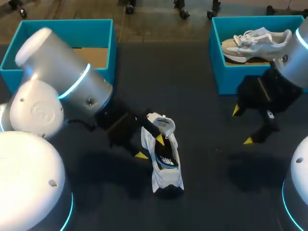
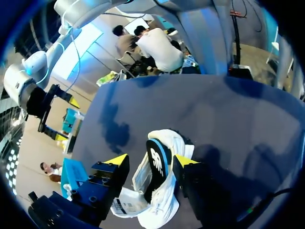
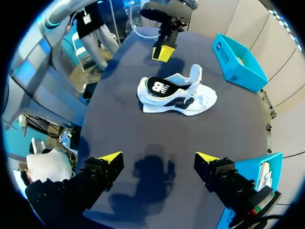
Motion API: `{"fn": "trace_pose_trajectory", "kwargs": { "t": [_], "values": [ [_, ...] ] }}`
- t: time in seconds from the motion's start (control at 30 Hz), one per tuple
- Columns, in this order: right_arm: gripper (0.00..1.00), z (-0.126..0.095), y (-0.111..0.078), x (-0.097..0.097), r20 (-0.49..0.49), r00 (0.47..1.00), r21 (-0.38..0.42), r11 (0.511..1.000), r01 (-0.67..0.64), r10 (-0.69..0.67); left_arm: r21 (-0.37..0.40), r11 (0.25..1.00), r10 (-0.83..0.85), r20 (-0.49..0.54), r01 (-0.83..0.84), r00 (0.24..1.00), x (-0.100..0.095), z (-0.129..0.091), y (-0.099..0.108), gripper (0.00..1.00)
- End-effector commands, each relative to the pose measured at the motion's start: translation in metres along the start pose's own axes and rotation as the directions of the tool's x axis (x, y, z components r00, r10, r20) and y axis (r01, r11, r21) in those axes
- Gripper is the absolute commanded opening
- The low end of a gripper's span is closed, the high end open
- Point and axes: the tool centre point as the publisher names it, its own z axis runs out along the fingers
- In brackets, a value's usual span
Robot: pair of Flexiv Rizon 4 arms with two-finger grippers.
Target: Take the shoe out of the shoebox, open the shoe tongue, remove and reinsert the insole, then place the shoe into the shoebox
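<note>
A white shoe [image 1: 166, 173] lies on the dark table [image 1: 207, 192] in the middle, its tongue [image 1: 162, 122] turned up. Its black insole [image 1: 166, 161] shows inside, raised at the heel in the left wrist view [image 2: 155, 164]. My left gripper [image 1: 150, 147] hovers over the shoe, open, one yellow tip on each side of it, with a gap beside the outer fingertip [image 2: 118, 160]. My right gripper [image 1: 243, 125] hangs open and empty to the right. From there the shoe [image 3: 176, 93] lies ahead of the right gripper [image 3: 158, 160].
A teal shoebox [image 1: 62, 26] stands at the back left with brown cardboard showing in it. A second teal box [image 1: 216, 53] at the back right holds another pale shoe [image 1: 257, 43]. The right arm's housing overlaps that box's right side.
</note>
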Motion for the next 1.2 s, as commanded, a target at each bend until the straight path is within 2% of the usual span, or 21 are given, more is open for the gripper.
{"fn": "trace_pose_trajectory", "kwargs": {
  "t": [0.03, 0.07, 0.1, 0.13, 0.27, 0.37, 0.47, 0.57, 0.63, 0.8, 0.9, 0.93, 1.2],
  "values": [
    [1.00, 0.000, -0.002, 0.004, 0.008, 1.000, -0.002, 1.000, 0.002, -0.002, 0.019, 1.000, 0.018, -0.317, -0.013, 0.948, -0.004, -0.010, -0.004, 0.62],
    [1.00, 0.000, -0.002, 0.004, 0.008, 1.000, -0.002, 1.000, 0.002, -0.002, 0.023, 1.000, 0.023, -0.329, -0.017, 0.944, -0.004, -0.012, -0.004, 0.67],
    [1.00, 0.000, -0.002, 0.004, 0.008, 1.000, -0.002, 1.000, 0.002, -0.002, 0.027, 0.999, 0.028, -0.344, -0.020, 0.938, -0.005, -0.014, -0.005, 0.66],
    [1.00, 0.000, -0.002, 0.004, 0.008, 1.000, -0.002, 1.000, 0.002, -0.002, 0.032, 0.999, 0.036, -0.361, -0.027, 0.932, -0.005, -0.016, -0.005, 0.60],
    [1.00, 0.000, -0.002, 0.004, 0.008, 1.000, -0.002, 1.000, 0.002, -0.002, 0.030, 0.999, 0.052, -0.402, -0.044, 0.914, -0.008, -0.024, -0.007, 0.49],
    [1.00, 0.000, -0.002, 0.004, 0.008, 1.000, -0.002, 1.000, 0.002, -0.002, 0.022, 0.998, 0.055, -0.439, -0.051, 0.897, -0.010, -0.029, -0.005, 0.52],
    [1.00, 0.000, -0.002, 0.004, 0.008, 1.000, -0.002, 1.000, 0.002, -0.002, 0.018, 0.998, 0.063, -0.470, -0.062, 0.880, -0.012, -0.032, -0.005, 0.50],
    [1.00, 0.000, -0.002, 0.004, 0.008, 1.000, -0.002, 1.000, 0.002, -0.002, 0.017, 0.996, 0.080, -0.508, -0.083, 0.857, -0.015, -0.036, -0.004, 0.46],
    [1.00, 0.000, -0.002, 0.004, 0.008, 1.000, -0.002, 1.000, 0.002, -0.002, 0.021, 0.995, 0.092, -0.531, -0.095, 0.842, -0.016, -0.040, -0.004, 0.40],
    [1.00, 0.000, -0.002, 0.004, 0.008, 1.000, -0.002, 1.000, 0.002, -0.002, 0.018, 0.993, 0.108, -0.561, -0.118, 0.820, -0.022, -0.052, -0.001, 0.35],
    [1.00, 0.000, -0.002, 0.004, 0.008, 1.000, -0.002, 1.000, 0.002, -0.002, 0.019, 0.992, 0.114, -0.574, -0.126, 0.811, -0.024, -0.058, 0.003, 0.07],
    [1.00, 0.000, -0.002, 0.004, 0.008, 1.000, -0.002, 1.000, 0.002, -0.002, 0.017, 0.992, 0.114, -0.575, -0.127, 0.810, -0.024, -0.059, 0.005, 0.00],
    [1.00, 0.000, -0.002, 0.004, 0.008, 1.000, -0.002, 1.000, 0.002, -0.002, 0.036, 0.987, 0.147, -0.587, -0.156, 0.796, -0.027, -0.059, 0.015, 0.00]
  ]
}}
